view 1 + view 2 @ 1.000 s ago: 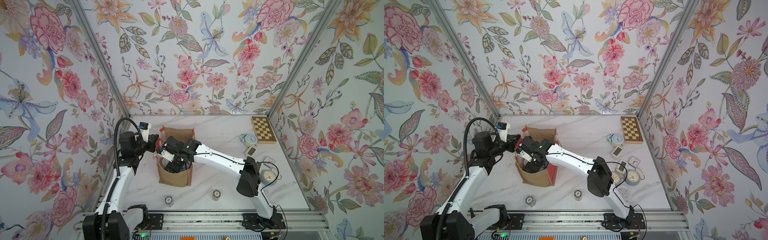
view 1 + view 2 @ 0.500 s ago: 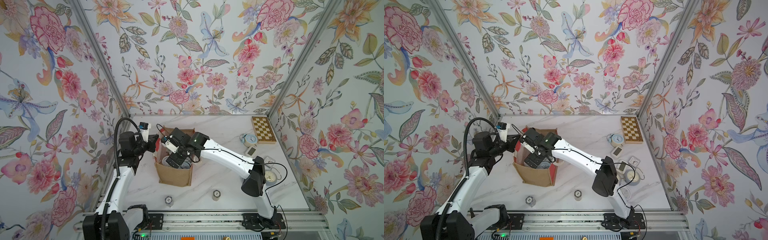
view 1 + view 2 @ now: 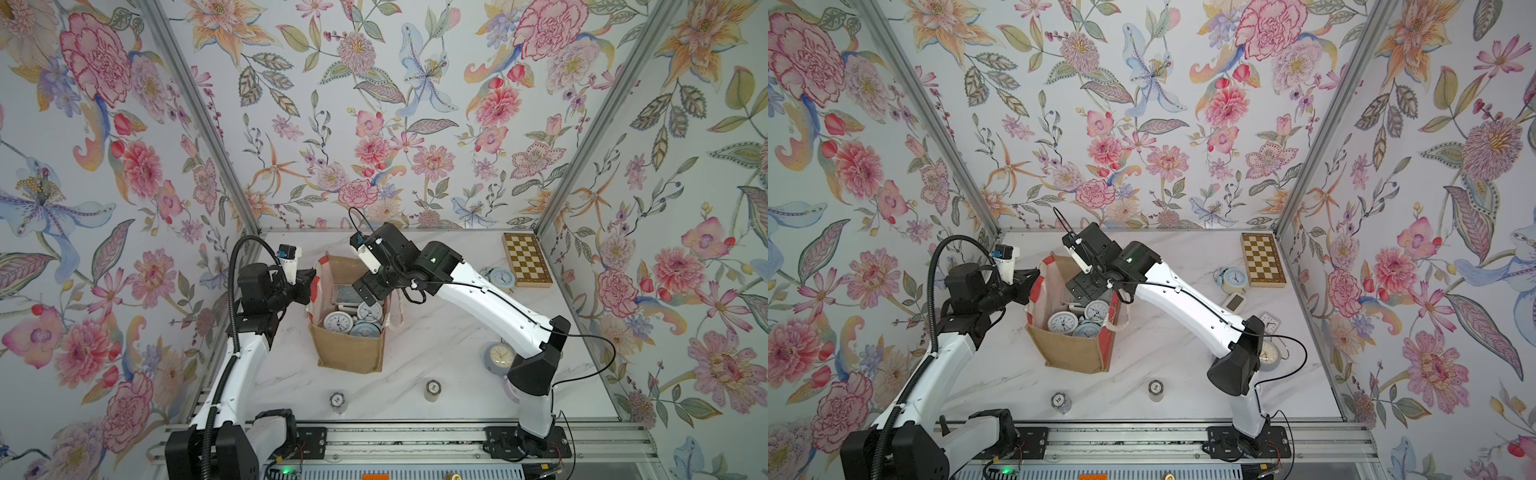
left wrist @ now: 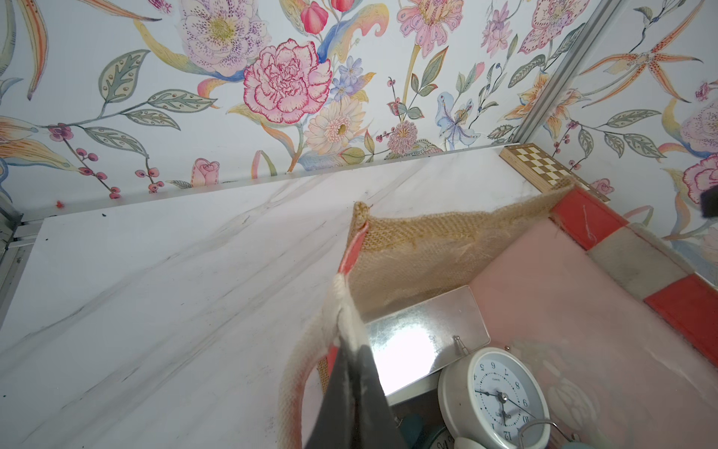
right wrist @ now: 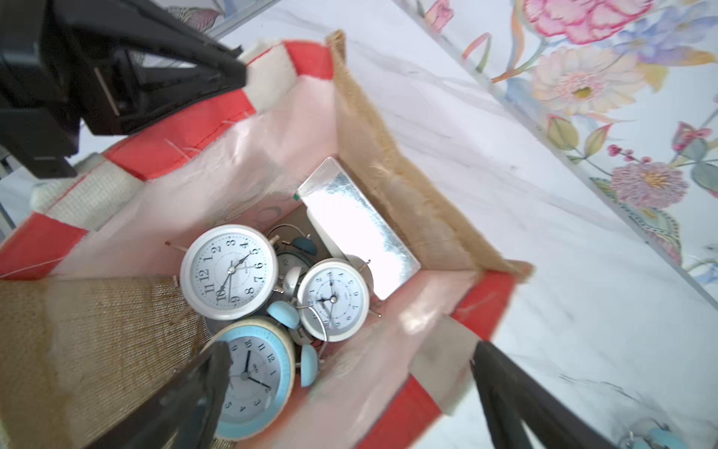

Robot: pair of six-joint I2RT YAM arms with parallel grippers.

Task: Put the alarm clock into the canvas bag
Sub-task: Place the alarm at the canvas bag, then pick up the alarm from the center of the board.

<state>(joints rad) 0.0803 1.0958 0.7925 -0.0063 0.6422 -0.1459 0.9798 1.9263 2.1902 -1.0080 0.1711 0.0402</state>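
The tan canvas bag (image 3: 349,347) (image 3: 1075,351) stands open mid-table with red-and-white trim. My left gripper (image 3: 309,286) (image 4: 345,346) is shut on its left rim by the whitish strap (image 4: 299,373). My right gripper (image 3: 368,291) (image 5: 349,369) hangs open and empty just above the bag's right rim. Inside lie several alarm clocks: a large white one (image 5: 231,272) (image 3: 337,322), a smaller white one (image 5: 332,299) and a blue one (image 5: 252,377), beside a shiny silver slab (image 5: 357,233). More alarm clocks stand on the table, one blue (image 3: 501,277) and one under my right arm (image 3: 500,356).
A wooden chessboard box (image 3: 525,259) lies at the back right corner. Small clocks (image 3: 1235,301) (image 3: 1271,322) sit near the right wall. Two chip stacks (image 3: 337,401) (image 3: 433,388) stand near the front edge. Floral walls close in three sides.
My right gripper, open throughout, has risen out of the bag and drawn back toward its right rim. The left gripper has kept its hold on the rim.
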